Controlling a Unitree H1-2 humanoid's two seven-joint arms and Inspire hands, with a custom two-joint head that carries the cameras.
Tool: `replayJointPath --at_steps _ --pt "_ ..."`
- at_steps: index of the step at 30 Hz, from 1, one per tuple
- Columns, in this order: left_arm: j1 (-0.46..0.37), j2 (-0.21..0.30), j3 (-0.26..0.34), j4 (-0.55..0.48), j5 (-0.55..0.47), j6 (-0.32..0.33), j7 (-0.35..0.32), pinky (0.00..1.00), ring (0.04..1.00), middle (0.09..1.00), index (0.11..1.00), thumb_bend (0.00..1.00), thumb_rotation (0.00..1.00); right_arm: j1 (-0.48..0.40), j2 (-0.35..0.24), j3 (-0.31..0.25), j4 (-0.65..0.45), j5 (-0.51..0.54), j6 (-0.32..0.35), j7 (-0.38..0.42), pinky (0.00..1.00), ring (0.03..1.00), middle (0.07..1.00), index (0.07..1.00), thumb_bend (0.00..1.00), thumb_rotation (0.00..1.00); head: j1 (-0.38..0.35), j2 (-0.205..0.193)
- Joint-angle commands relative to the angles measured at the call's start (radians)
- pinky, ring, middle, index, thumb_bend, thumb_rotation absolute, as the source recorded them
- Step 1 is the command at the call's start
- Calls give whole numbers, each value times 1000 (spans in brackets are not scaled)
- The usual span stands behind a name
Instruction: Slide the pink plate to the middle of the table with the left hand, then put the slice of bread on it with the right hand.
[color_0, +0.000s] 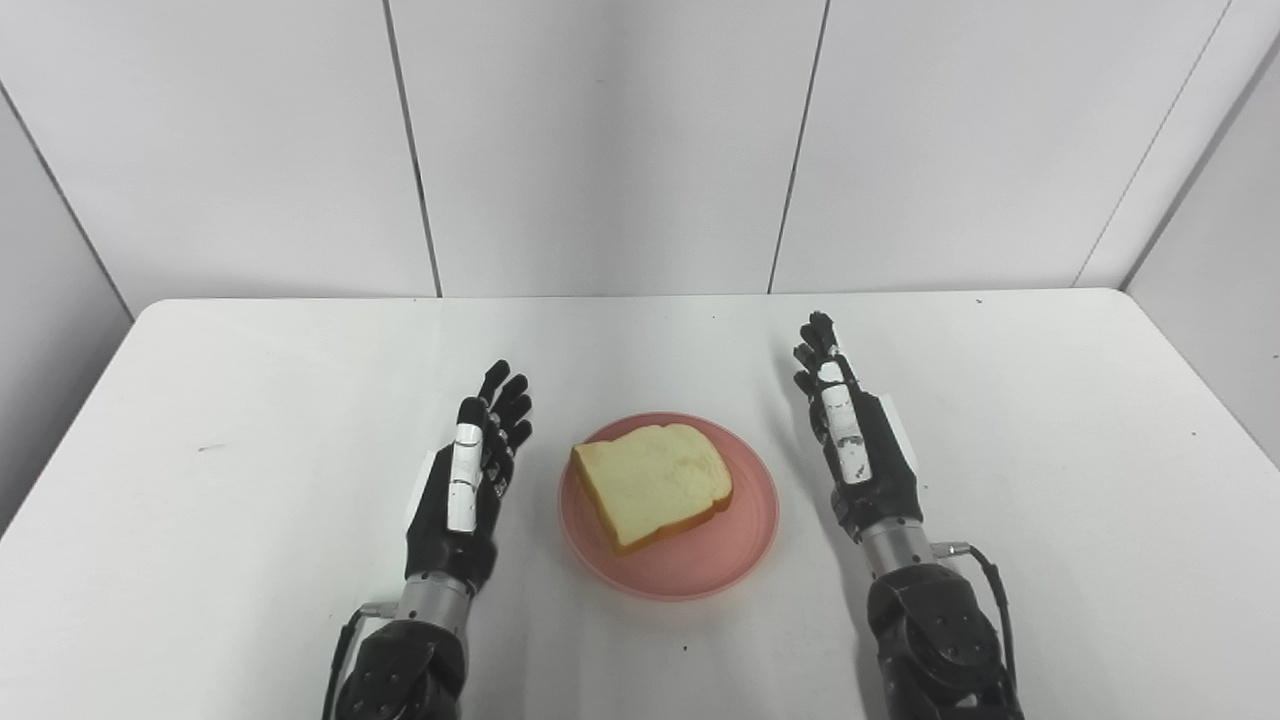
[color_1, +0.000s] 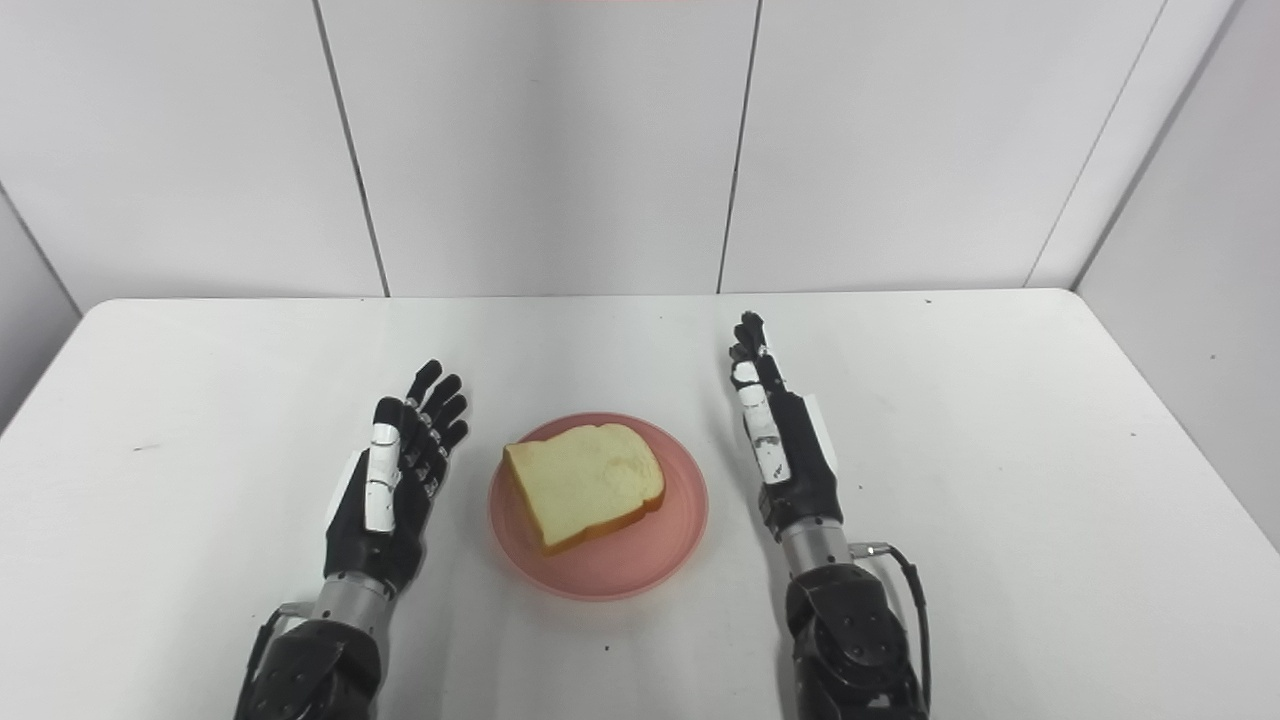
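A pink plate (color_0: 742, 538) lies on the white table (color_0: 250, 400), near the middle and toward the front edge. A slice of bread (color_0: 652, 483) with a brown crust rests flat on it. My left hand (color_0: 472, 470) stands open just left of the plate, fingers straight and apart, holding nothing and not touching the plate. My right hand (color_0: 848, 430) is open to the right of the plate, fingers stretched forward, a short gap away from the rim. The same layout appears in the right eye view, with the bread (color_1: 585, 483) on the plate (color_1: 670, 545).
White wall panels (color_0: 600, 140) stand behind the table's far edge. Side walls close in at the left and right. A few small dark specks mark the tabletop.
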Motion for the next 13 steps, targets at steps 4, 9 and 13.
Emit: replayJointPath --at_steps 4,9,13 --pt "-16 13 -5 -37 -6 -2 -21 996 980 968 948 717 1000 7 37 -2 -42 45 12 -26 1000 1000 1000 1000 639 920 -2 0" --pt "-18 21 -5 -42 -10 7 -31 1000 997 980 958 704 1000 19 45 7 -61 62 44 -26 1000 1000 1000 1000 614 937 -5 3" --pt "-21 28 -4 -52 -8 23 -35 1000 1000 986 967 696 1000 27 52 9 -72 76 56 -29 1000 1000 1000 1000 611 930 -7 2"
